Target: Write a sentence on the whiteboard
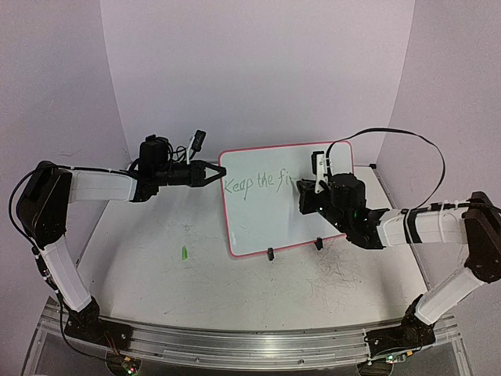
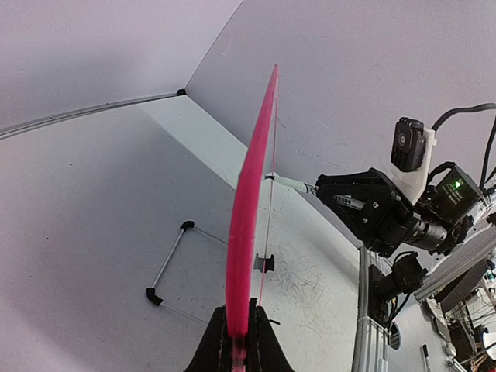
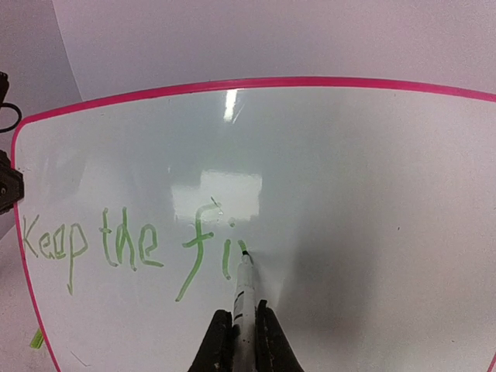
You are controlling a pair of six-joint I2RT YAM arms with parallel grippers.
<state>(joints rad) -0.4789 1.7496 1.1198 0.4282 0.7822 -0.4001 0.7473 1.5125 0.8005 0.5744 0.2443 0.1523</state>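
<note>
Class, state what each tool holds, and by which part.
Left tool grips the whiteboard by its side rim; right tool grips a marker by its barrel.

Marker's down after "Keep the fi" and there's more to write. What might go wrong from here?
1. The left gripper pinches only the left rim of the whiteboard. Pressing the marker further right, away from that grip, may twist the board or make it slip.
2. The right gripper clamps the marker by its smooth barrel. It might slide back under pressure, leaving faint or broken strokes.
</note>
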